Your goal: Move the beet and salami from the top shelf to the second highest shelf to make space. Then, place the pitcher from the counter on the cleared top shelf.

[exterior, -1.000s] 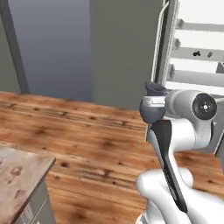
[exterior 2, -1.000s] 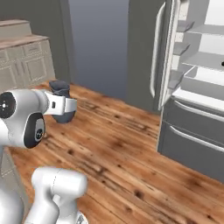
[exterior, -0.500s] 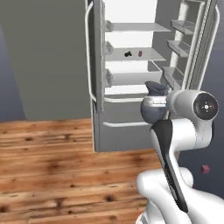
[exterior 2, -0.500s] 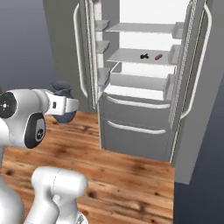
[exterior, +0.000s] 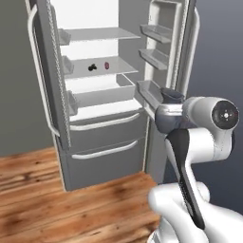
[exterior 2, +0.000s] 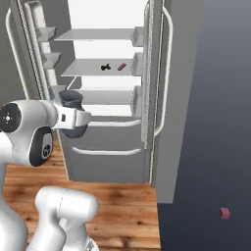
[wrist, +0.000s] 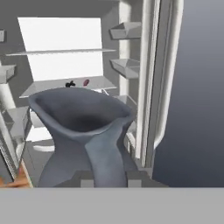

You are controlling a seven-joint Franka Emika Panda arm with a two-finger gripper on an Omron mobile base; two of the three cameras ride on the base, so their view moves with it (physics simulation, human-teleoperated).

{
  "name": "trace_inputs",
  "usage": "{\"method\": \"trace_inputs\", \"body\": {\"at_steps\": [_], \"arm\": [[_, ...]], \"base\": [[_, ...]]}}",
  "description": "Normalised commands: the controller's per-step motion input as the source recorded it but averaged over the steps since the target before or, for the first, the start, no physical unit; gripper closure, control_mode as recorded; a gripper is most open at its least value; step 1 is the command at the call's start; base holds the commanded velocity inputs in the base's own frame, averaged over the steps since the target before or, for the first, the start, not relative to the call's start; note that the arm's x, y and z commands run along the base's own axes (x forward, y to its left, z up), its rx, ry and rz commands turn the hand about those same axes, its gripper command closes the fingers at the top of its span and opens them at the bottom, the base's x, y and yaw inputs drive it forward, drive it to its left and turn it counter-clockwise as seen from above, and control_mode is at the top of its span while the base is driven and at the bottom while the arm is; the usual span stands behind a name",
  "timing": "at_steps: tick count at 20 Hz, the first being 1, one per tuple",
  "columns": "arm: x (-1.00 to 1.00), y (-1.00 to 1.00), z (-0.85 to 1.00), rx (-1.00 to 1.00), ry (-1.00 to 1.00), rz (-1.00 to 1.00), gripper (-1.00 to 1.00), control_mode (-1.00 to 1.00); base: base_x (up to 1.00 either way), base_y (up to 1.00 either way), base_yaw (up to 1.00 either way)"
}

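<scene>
Facing the open refrigerator [exterior: 102, 137], the robot carries the pitcher [wrist: 85, 135] in its gripper [exterior 2: 73, 113], the fingers closed on the jug's handle as far as the hand view suggests; the fingertips themselves are hidden behind it.

Task progress. One beet [exterior: 93, 67] and one salami [exterior: 107, 65] lie near each other on the second shelf [exterior: 97, 70] from the top, ahead of and above the gripper. The top shelf [exterior: 95, 33], higher again, carries nothing visible. Judged from this layout, the two relocations are complete and the pitcher is already off the counter; what remains is to raise the jug, carry it forward into the refrigerator, and set it upright on the top shelf.

Inventory. One pitcher, held; one beet; one salami, just beside the beet. The interior shows two open shelves above a drawer-like bin, and each of the two open doors carries several bins [exterior: 159, 33]. A single small reddish block [exterior 2: 224, 213] lies on the dark floor, well to the gripper's right and below it; its identity cannot be determined.
</scene>
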Motion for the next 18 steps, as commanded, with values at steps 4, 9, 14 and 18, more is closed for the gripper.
{"method": "trace_inputs", "body": {"at_steps": [4, 9, 14, 18], "arm": [[0.0, 0.0, 0.0, 0.0, 0.0, 0.0, 1.0, 1.0], [0.0, 0.0, 0.0, 0.0, 0.0, 0.0, 1.0, 1.0], [0.0, 0.0, 0.0, 0.0, 0.0, 0.0, 1.0, 1.0], [0.0, 0.0, 0.0, 0.0, 0.0, 0.0, 1.0, 1.0]], "base": [[0.7, 0.0, -0.05], [0.83, 0.0, 0.03], [0.9, -0.01, 0.1], [0.91, 0.0, 0.12]]}}
